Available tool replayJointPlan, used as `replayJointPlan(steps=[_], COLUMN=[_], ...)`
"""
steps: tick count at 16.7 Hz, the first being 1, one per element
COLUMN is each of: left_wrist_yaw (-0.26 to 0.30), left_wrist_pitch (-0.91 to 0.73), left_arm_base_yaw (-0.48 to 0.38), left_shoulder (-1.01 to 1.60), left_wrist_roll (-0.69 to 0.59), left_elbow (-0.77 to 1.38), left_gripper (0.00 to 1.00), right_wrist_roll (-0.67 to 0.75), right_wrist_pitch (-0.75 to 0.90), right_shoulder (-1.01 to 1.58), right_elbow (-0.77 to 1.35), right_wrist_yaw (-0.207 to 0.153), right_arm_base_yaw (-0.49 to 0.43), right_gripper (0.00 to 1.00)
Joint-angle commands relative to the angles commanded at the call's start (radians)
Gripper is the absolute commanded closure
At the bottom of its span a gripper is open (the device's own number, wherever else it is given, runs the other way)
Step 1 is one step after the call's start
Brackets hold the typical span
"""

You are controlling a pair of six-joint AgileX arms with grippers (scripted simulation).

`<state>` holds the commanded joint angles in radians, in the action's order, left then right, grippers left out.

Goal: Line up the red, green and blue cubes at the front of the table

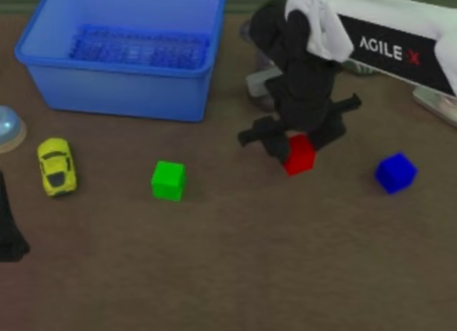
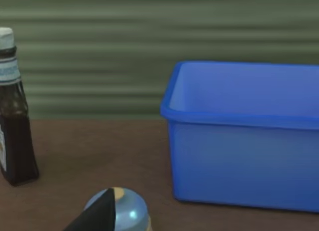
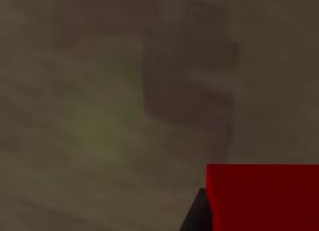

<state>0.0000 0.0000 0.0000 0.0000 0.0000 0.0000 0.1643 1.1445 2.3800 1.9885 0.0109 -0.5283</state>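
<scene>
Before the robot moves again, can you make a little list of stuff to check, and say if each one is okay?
1. Right gripper is over the red cube: ok, it sits right above it near the table's middle.
2. Firm hold on the red cube: cannot tell, the fingers are hidden in the top view, though the right wrist view shows red very close.
3. Green cube is out of the way: ok, it lies apart to the left.
4. Blue cube is out of the way: ok, apart to the right.
5. Left gripper is parked: ok, at the left edge.
6. Cubes lined up in front: not ok, not yet in an even row.
</scene>
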Motion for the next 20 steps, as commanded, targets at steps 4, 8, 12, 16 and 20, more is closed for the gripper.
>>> replayJointPlan(steps=[4,8,12,16,20], left_wrist_yaw=[0.0,0.0,0.0,0.0,0.0], left_wrist_pitch=[0.0,0.0,0.0,0.0,0.0], left_arm_base_yaw=[0.0,0.0,0.0,0.0,0.0], left_shoulder=[0.0,0.0,0.0,0.0,0.0], left_wrist_roll=[0.0,0.0,0.0,0.0,0.0], left_elbow=[0.0,0.0,0.0,0.0,0.0], left_gripper=[0.0,0.0,0.0,0.0,0.0], right_wrist_roll=[-0.002,-0.001,0.069,0.294,0.601], right_wrist_pitch=[0.122,0.125,0.131,0.145,0.162], right_shoulder=[-0.026,-0.025,-0.026,-0.038,-0.059], right_elbow=[0.093,0.097,0.101,0.096,0.073], right_wrist_yaw=[-0.001,-0.001,0.001,0.008,0.014], right_arm_base_yaw=[-0.005,0.0,-0.049,-0.179,-0.34], right_gripper=[1.0,1.0,1.0,1.0,1.0])
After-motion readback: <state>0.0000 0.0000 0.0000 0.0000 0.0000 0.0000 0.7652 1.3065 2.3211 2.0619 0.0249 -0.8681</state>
